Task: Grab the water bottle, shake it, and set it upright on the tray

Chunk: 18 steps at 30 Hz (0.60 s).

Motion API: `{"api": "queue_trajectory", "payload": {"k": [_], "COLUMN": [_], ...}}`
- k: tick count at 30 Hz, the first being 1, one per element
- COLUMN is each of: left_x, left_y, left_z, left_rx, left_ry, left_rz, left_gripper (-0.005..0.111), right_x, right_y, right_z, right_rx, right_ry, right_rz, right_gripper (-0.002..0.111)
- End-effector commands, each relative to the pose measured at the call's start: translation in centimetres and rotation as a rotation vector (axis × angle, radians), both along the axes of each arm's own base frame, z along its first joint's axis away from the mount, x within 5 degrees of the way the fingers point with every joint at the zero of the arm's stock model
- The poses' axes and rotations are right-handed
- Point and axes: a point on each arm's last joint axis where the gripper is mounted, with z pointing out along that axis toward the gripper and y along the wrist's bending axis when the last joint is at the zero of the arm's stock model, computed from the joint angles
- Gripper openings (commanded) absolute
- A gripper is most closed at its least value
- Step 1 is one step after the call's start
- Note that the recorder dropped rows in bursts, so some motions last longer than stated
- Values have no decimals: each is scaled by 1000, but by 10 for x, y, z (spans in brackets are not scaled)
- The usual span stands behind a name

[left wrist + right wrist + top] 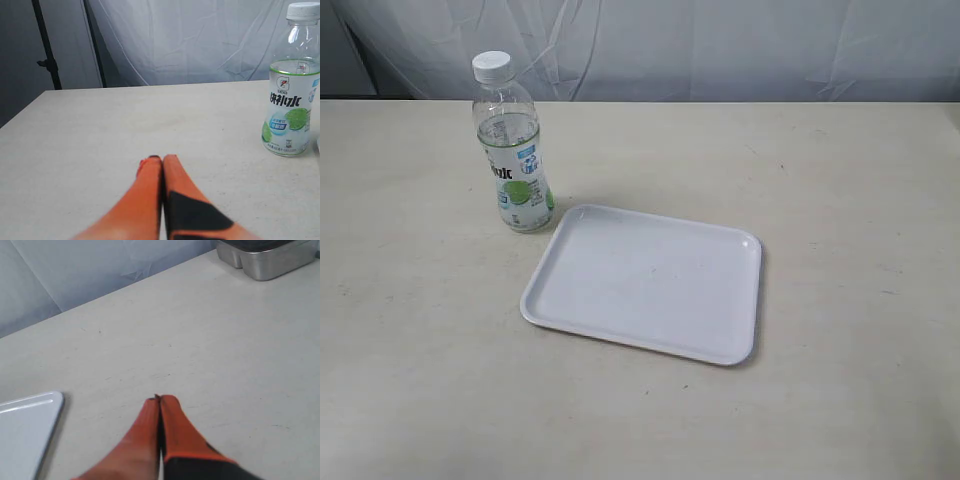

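The water bottle (pixel 513 150) stands upright on the table just beyond the far left corner of the white tray (pixel 740 300); it has a white cap and a lime label. In the left wrist view the water bottle (pixel 292 90) stands off to the side, well apart from my left gripper (pixel 161 159), whose orange fingers are shut with nothing between them. My right gripper (pixel 160 400) is also shut and empty above bare table, with a corner of the tray (pixel 30 415) beside it. Neither gripper shows in the exterior view.
A metal container (pixel 265 257) sits at the table's far edge in the right wrist view. A black stand pole (pixel 47 45) rises off the table's corner in the left wrist view. White cloth hangs behind the table (pixel 420 380).
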Motion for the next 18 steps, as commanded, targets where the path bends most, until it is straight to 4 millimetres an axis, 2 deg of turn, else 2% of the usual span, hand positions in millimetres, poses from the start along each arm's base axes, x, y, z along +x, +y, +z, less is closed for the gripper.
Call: {"api": "queue_trajectory", "payload": {"k": [1,9,15,18], "left_x": [0,0,0,0], "left_y": [0,0,0,0], "left_z": [0,0,0,0], "left_rx": [-3,-3,-3,-3], "left_ry": [-6,-6,-6,-6], "left_rz": [0,0,0,0], "left_gripper": [0,0,0,0], "right_x": [0,3,5,5], "right_y": [0,-2,-3,-3], "right_z": [0,10,30,32], "right_rx": [-1,-45,-32,-32], "right_ry": [-13,-132,-345,-377], "right_rz": [0,-11,-27,-29], "right_gripper": [-1,-1,-1,-1]}}
